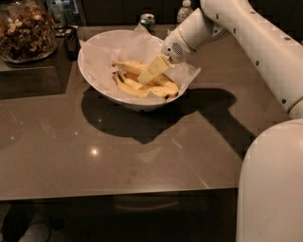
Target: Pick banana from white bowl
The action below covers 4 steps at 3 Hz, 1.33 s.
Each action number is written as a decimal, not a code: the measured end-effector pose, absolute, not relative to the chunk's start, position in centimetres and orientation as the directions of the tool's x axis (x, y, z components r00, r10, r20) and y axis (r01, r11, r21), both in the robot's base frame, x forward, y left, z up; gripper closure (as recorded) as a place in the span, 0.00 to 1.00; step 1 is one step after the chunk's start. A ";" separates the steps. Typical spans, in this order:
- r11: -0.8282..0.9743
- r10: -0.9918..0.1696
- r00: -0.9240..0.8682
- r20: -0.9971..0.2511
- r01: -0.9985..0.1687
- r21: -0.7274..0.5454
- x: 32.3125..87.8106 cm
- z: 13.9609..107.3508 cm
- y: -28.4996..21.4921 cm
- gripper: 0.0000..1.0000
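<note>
Where the white robot arm (246,38) is extended in from the right, the gripper (147,74) is seen inside the large round white bowl (118,100), angled down and to the left, with its cream-coloured tip just over the fruit. Whether the jaws are wide or narrow cannot be told, and contact with the fruit cannot be confirmed. The long, gently curved yellow banana with dark tips (129,66) is laid across the crinkled white paper lining (102,52) of the bowl, partly hidden behind the gripper, with more bananas beside it on the near side. The bowl is set on the far half of the grey-brown surface (118,160). A glass jar of nuts (26,30) is placed at the far left, and a small metal can (147,20) and a clear bottle (185,10) are found beyond the bowl.
</note>
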<state>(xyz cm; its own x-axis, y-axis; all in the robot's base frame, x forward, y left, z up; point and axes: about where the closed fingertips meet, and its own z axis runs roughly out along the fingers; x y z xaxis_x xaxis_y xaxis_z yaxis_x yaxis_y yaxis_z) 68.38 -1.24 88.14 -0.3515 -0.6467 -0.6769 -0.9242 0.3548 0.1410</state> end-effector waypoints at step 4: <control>0.357 -0.619 -0.322 -0.717 -0.928 0.108 67.8 89.7 -2.0 1.00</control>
